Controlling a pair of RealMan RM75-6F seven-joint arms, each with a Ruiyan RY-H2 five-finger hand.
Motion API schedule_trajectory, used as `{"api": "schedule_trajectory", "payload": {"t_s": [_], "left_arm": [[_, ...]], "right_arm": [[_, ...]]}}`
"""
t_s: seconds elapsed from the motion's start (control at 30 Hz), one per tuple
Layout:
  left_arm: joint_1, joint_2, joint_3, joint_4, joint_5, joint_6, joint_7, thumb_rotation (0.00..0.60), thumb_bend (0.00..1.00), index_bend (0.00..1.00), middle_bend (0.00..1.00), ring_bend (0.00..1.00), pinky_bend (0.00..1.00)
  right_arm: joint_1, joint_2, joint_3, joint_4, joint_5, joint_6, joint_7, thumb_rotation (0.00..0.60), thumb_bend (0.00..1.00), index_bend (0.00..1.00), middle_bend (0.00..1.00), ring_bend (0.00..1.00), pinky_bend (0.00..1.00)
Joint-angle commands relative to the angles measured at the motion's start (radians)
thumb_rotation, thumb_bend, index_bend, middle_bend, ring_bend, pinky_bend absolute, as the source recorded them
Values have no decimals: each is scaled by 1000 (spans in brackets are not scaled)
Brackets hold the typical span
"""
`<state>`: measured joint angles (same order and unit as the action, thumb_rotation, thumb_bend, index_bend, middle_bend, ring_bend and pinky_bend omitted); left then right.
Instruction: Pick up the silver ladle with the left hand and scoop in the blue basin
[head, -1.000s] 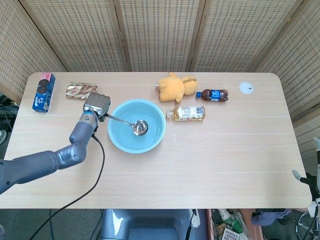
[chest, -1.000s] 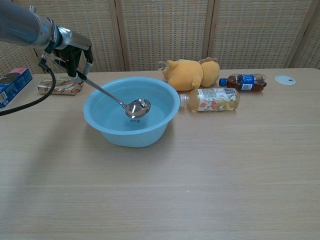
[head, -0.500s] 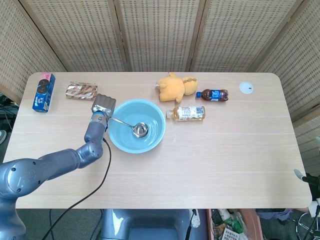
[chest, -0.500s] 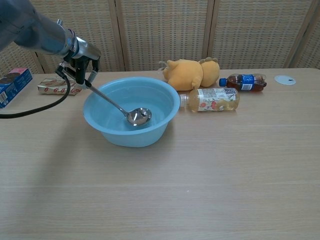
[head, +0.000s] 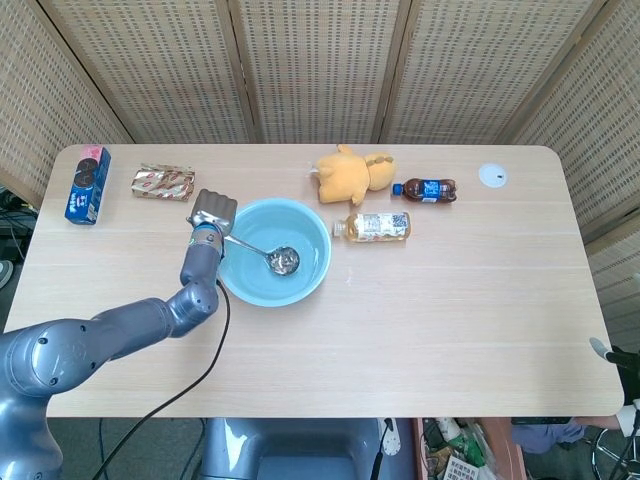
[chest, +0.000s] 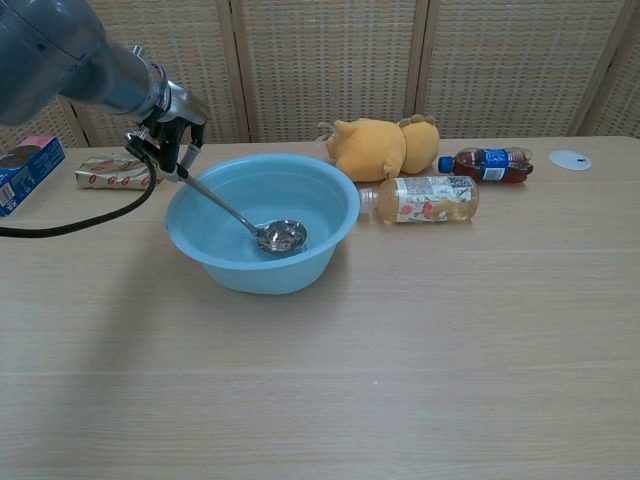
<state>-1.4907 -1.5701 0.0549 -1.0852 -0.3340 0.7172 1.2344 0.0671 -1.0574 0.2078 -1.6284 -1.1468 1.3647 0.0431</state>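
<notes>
The blue basin (head: 311, 276) (chest: 220, 262) stands left of the table's middle. My left hand (head: 212, 212) (chest: 170, 138) hovers over the basin's left rim and grips the handle end of the silver ladle (head: 255, 249) (chest: 232, 209). The handle slopes down to the right, and the ladle's bowl (head: 284, 261) (chest: 283, 237) lies low inside the basin, right of its centre. Only the head view shows my right hand, at its far right edge.
A yellow plush toy (head: 352, 174), a tea bottle (head: 376, 227) lying on its side and a cola bottle (head: 427, 190) sit right of the basin. A blue biscuit box (head: 87, 185) and a snack packet (head: 164, 183) lie at the far left. A white disc (head: 492, 176) is at the far right.
My left hand has moved right, closer over the basin's left rim, carrying the ladle. The ladle's bowl has slid rightward and sunk lower inside the basin.
</notes>
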Motion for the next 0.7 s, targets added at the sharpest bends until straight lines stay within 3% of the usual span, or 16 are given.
{"api": "schedule_trajectory", "payload": {"t_s": [0.03,0.33,0.53,0.7], "left_arm": [[6,-3,-14,1,-16,9,19,600,651,949,1000,1000,1000],[17,-4,-53,-5,-14,51,79,600,655,950,1000,999,1000],[75,36,-125,-34,98,-37,-33,600,655,950,1000,1000,1000],[110,76,-156,-61,181,-86,-130,600,655,951,1000,999,1000]], "right_arm": [[0,1,0,0,-1,0,2,600,0,0,0,0,0],[-6,5,-1,-3,-13,12,16,600,0,0,0,0,0],[-7,8,-1,-6,-14,12,20,600,0,0,0,0,0],[-6,8,-2,-8,-11,10,17,600,0,0,0,0,0]]}}
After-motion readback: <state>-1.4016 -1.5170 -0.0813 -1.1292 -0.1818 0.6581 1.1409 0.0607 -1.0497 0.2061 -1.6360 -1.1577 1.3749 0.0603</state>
